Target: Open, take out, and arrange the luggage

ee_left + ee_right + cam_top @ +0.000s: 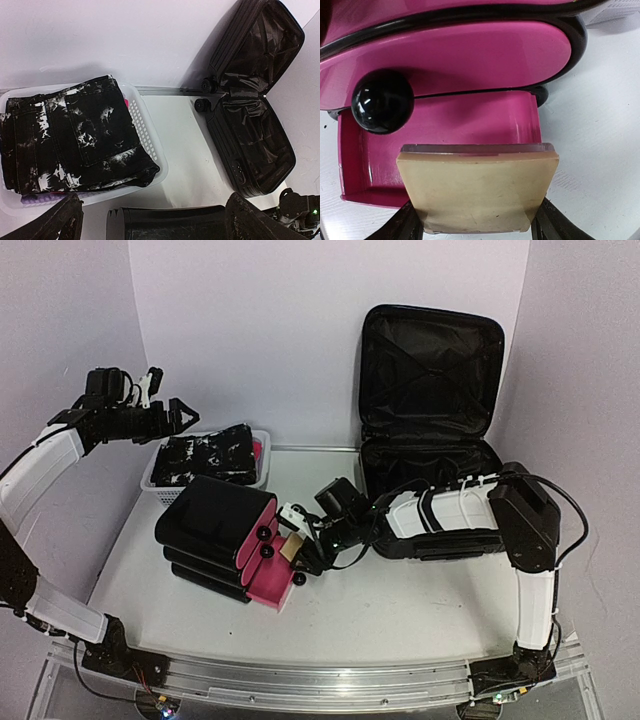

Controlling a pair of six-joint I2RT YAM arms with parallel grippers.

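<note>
The luggage (pixel 430 440), a large black ribbed suitcase, lies at the back right with its lid up against the wall; its fabric-lined inside (pixel 255 125) holds nothing I can see. My right gripper (pixel 297 545) reaches left from it and is shut on a flat tan block (pixel 477 192), a dark finger on each side. The block hangs over the open pink drawer (pixel 445 130) of a small black case (pixel 225 535). My left gripper (pixel 175 418) is raised above the back left, open and holding nothing, its fingers (pixel 60 220) wide apart.
A white perforated basket (pixel 150 140) at the back left holds a folded black-and-white garment (pixel 75 135). The small case has round black knobs (pixel 382 101) on its pink drawer fronts. White walls close in the back and both sides.
</note>
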